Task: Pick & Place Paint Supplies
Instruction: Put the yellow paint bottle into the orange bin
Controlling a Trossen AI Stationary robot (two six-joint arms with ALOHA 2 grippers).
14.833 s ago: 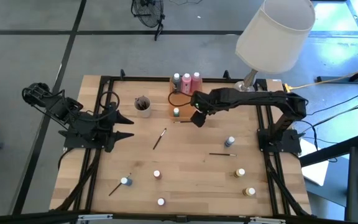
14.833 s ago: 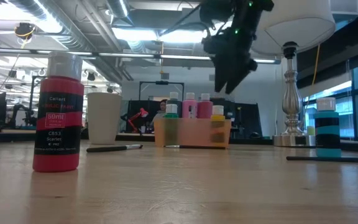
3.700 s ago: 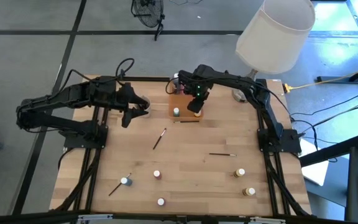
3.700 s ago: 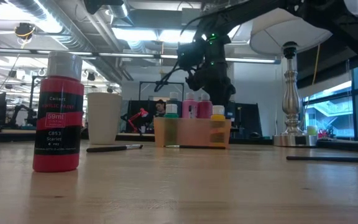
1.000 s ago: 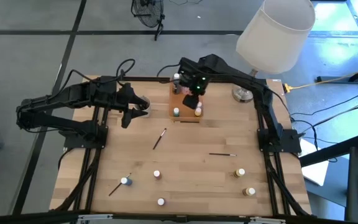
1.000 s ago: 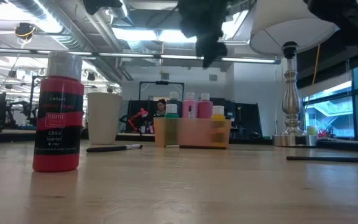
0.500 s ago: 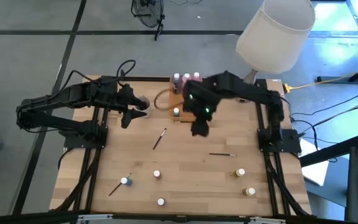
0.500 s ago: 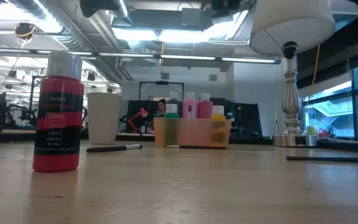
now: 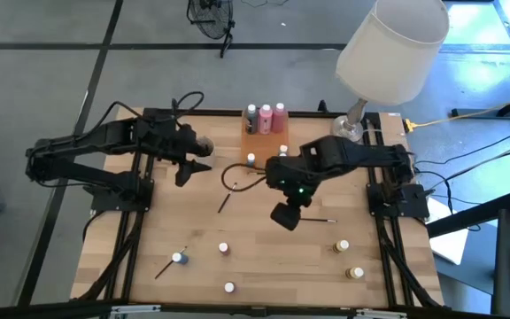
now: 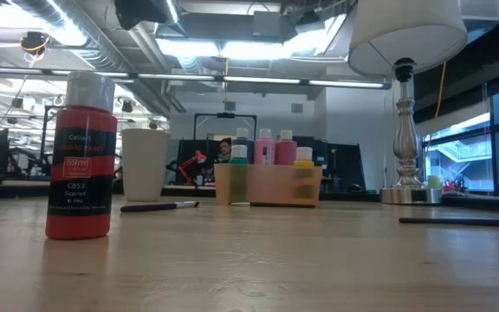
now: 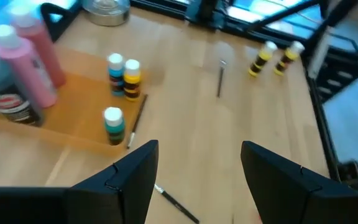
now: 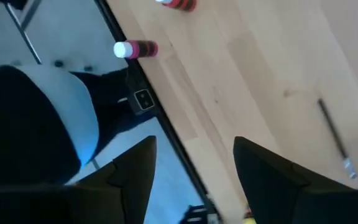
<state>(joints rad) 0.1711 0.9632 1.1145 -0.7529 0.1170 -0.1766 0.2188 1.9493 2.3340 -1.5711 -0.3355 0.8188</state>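
Three tall squeeze bottles (image 9: pixel 266 117) and some small pots (image 9: pixel 251 160) stand in the translucent orange tray (image 9: pixel 264 142) at the table's far side. More white-capped pots (image 9: pixel 224 249) stand on the near half of the table. Thin brushes (image 9: pixel 225 202) (image 9: pixel 315 220) lie flat on the wood. My right gripper (image 9: pixel 283 215) hangs open above the table's middle, close to the right-hand brush (image 12: pixel 334 137), with nothing between its fingers (image 12: pixel 132 174). My left gripper (image 9: pixel 182 168) stands open beside the round cup (image 9: pixel 204 144), also empty (image 11: pixel 197 180).
A white-shaded lamp (image 9: pixel 388 49) stands at the far right corner, its base (image 9: pixel 348 128) on the table. A red pot (image 10: pixel 81 156) stands close to the low camera. Black frame rails (image 9: pixel 135 230) run along the table's left and right sides.
My right gripper has swung from above the orange tray toward the table's near edge, out over the middle of the table, turning about as it went. It carries nothing. The bottles and pots in the tray have stayed in place, and a blue pot from the table has joined them.
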